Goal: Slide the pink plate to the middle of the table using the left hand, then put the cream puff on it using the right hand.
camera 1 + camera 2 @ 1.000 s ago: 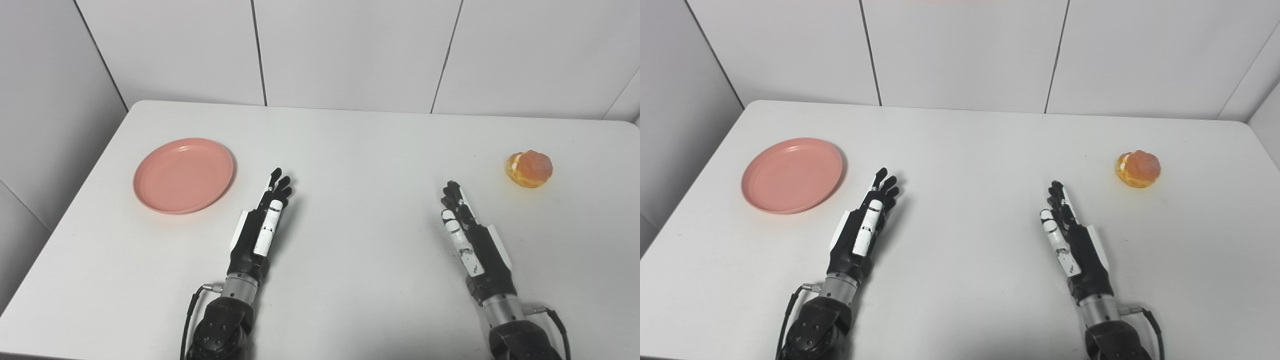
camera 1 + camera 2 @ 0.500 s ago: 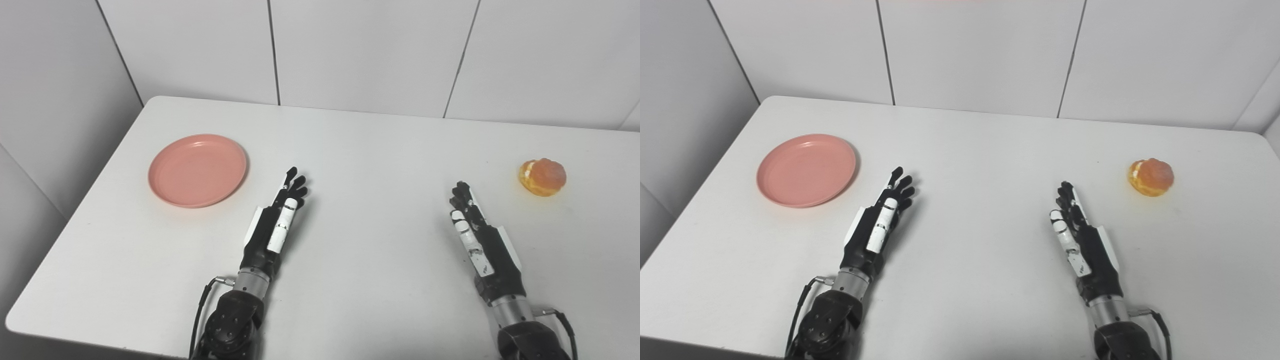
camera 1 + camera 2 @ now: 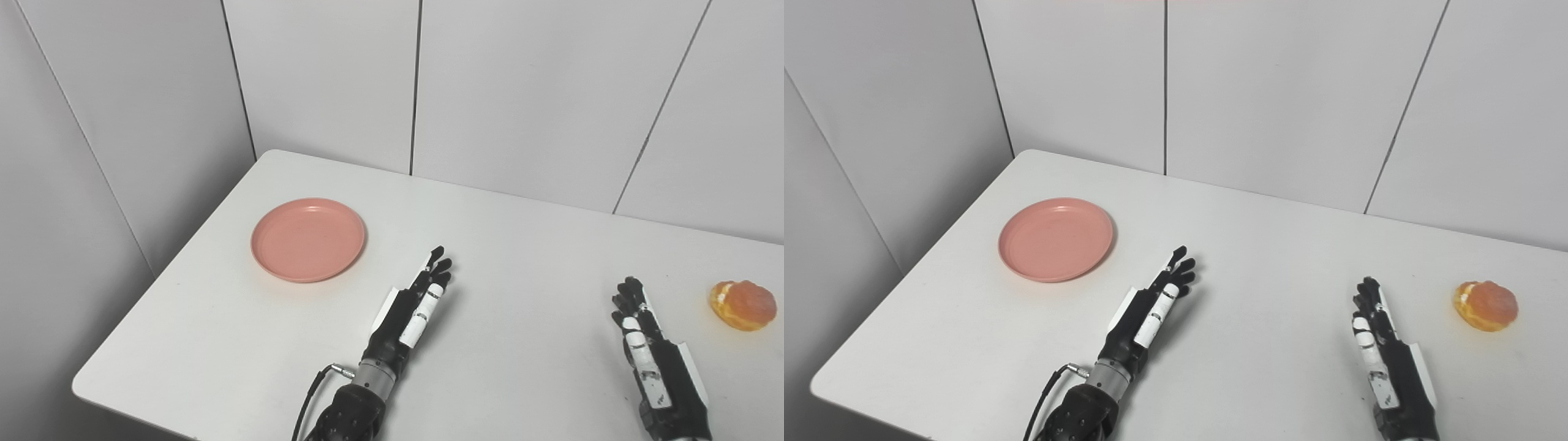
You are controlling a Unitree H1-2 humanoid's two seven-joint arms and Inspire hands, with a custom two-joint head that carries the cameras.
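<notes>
The pink plate (image 3: pixel 308 239) lies flat on the white worktop (image 3: pixel 527 245) toward its left side, near the far left corner, with nothing on it. The cream puff (image 3: pixel 742 304) sits on the worktop at the far right, well apart from the plate.

The left hand (image 3: pixel 411 304) rests low over the worktop, to the right of the plate and nearer the front edge, apart from the plate. Its fingers (image 3: pixel 437 264) are extended and spread slightly, pointing away toward the back wall; it holds nothing.

The right hand (image 3: pixel 1383 346) lies near the front right, to the left of the cream puff and not touching it. Its fingers (image 3: pixel 1369 293) are likewise stretched out straight, with nothing held.

A grey panelled wall (image 3: pixel 527 92) stands behind the worktop.
</notes>
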